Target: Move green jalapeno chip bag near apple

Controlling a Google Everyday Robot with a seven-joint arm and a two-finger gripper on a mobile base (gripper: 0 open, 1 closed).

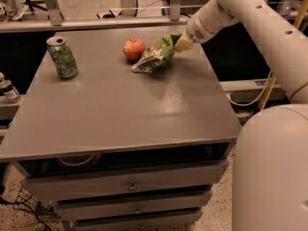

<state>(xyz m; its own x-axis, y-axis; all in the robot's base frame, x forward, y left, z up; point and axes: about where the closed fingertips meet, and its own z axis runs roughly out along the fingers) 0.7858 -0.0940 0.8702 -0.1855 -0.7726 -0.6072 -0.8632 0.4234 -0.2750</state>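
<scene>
The green jalapeno chip bag [155, 57] is a wrinkly light-green foil bag lying tilted on the grey table [125, 109], its lower end on the surface just right of the apple. The apple [134, 49] is small, round and red and stands at the back middle of the table, close beside the bag's left edge. My gripper [182, 43] sits at the bag's upper right corner, at the end of the white arm [250, 18] that comes in from the upper right. It is opening at the bag's top edge.
A green patterned soda can [62, 57] stands upright at the table's back left. The robot's white body [272, 172] fills the lower right. Drawers [130, 184] sit under the tabletop. A rail runs behind the table's far edge.
</scene>
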